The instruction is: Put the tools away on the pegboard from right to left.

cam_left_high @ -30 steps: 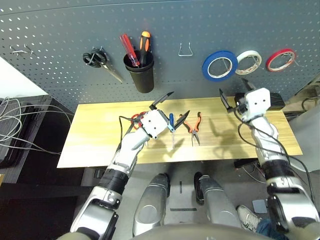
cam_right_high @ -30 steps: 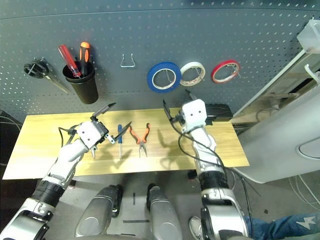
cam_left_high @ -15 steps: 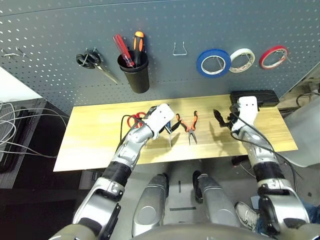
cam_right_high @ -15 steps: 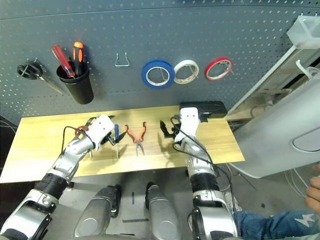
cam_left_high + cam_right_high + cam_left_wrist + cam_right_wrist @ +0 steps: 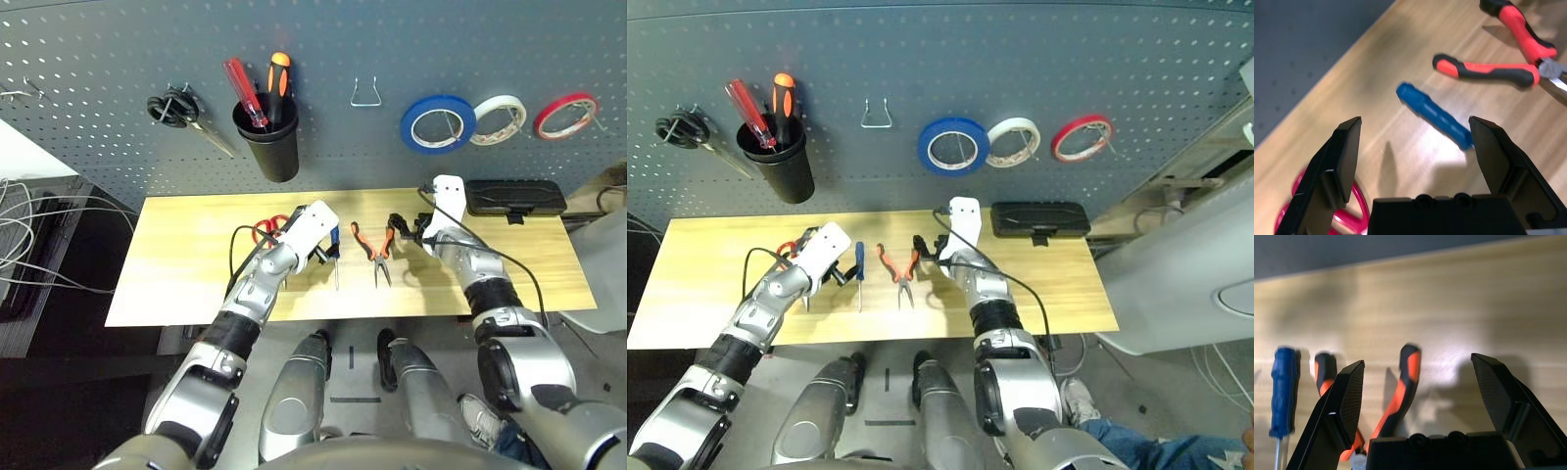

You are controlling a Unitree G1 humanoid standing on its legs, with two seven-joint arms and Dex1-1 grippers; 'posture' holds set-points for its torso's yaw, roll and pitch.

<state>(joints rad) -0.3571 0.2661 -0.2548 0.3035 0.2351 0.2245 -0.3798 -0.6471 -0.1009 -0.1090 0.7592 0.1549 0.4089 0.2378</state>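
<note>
From here, one pair of black-handled scissors (image 5: 174, 108) hangs toward the left of the dark, perforated pegboard (image 5: 323, 59). Next comes one tapered black cup (image 5: 271, 147), holding two upright tools: a glossy red handle (image 5: 243, 90) and an orange-and-black one (image 5: 278, 76). A bent-wire hook (image 5: 365, 95) follows, then three hung rings of tape: the blue tape roll (image 5: 438, 124), one white (image 5: 500, 119), one red (image 5: 566, 116).

Below, on the pale wood-grained worktop (image 5: 176, 255), one pair of red-handled scissors (image 5: 269, 229) lies left of centre. The left gripper (image 5: 1415, 117) is spread wide, gripping nothing, above one slim blue-handled screwdriver (image 5: 1435, 115). Right of that lie the pliers (image 5: 901, 274), their two curved handles toward the back edge. The right gripper (image 5: 1418, 357) is released too, its fingers apart near a plier handle. One black box (image 5: 514, 198) sits at the back right corner.

The left wrist view shows the scissors' round loops; the right one shows the screwdriver's metal shaft.
</note>
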